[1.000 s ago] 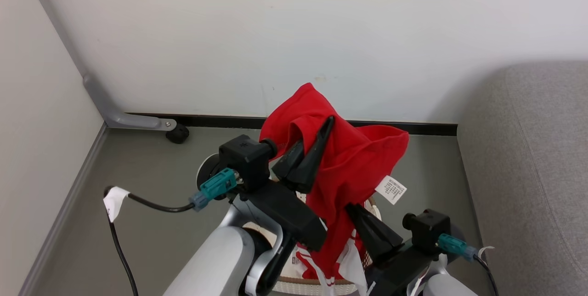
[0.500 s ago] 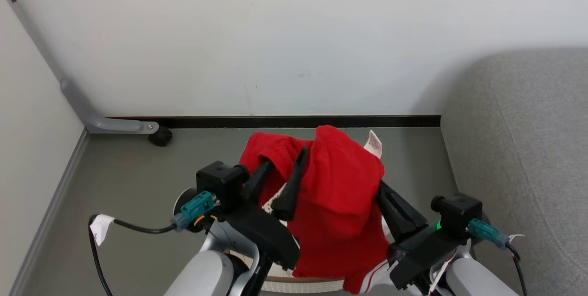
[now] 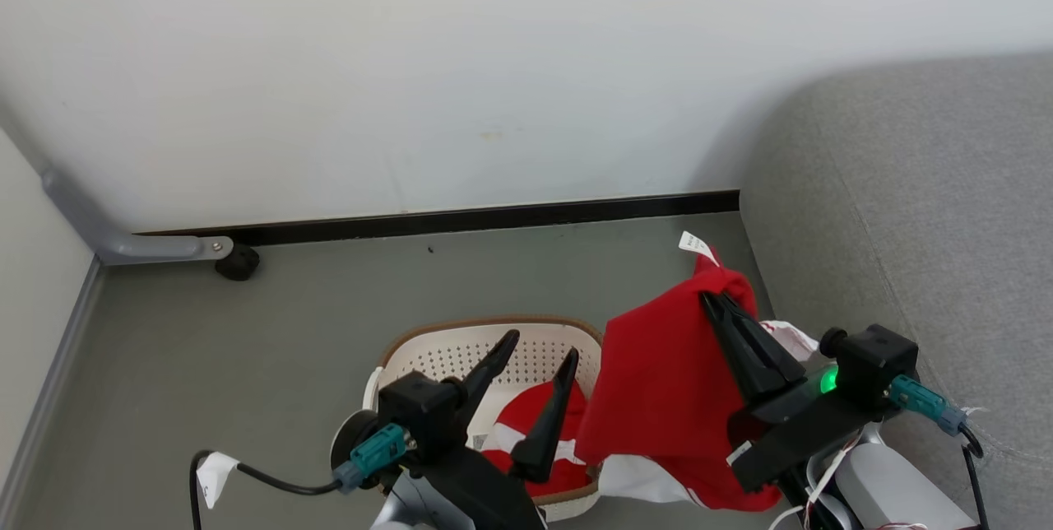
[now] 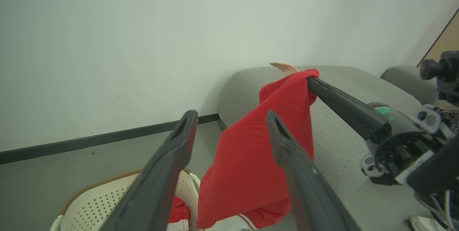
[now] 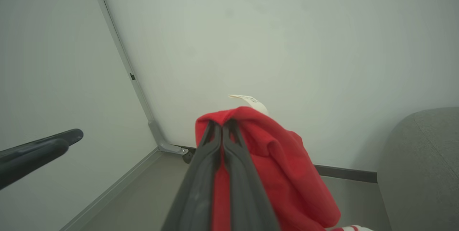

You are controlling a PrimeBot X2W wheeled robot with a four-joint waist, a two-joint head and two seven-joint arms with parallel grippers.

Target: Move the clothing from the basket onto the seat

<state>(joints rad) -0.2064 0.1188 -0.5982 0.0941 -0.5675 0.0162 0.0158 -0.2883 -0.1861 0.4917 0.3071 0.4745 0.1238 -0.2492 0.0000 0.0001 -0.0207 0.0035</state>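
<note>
The hanging red garment (image 3: 658, 398) covers the basket (image 3: 461, 326) on its right side, and the left gripper (image 3: 541, 345) blocks part of the near rim. The other red garment (image 3: 522, 406) inside lies half behind its fingers (image 3: 549, 423). The white tag (image 3: 697, 246) has print too small to read. The seat (image 3: 930, 209) runs off the right edge.

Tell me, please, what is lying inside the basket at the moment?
A red garment with white stripes lies in the basket. The open left tool and the hanging garment, pinched by the right tool, cover part of it; the basket floor beneath cannot be seen.
</note>
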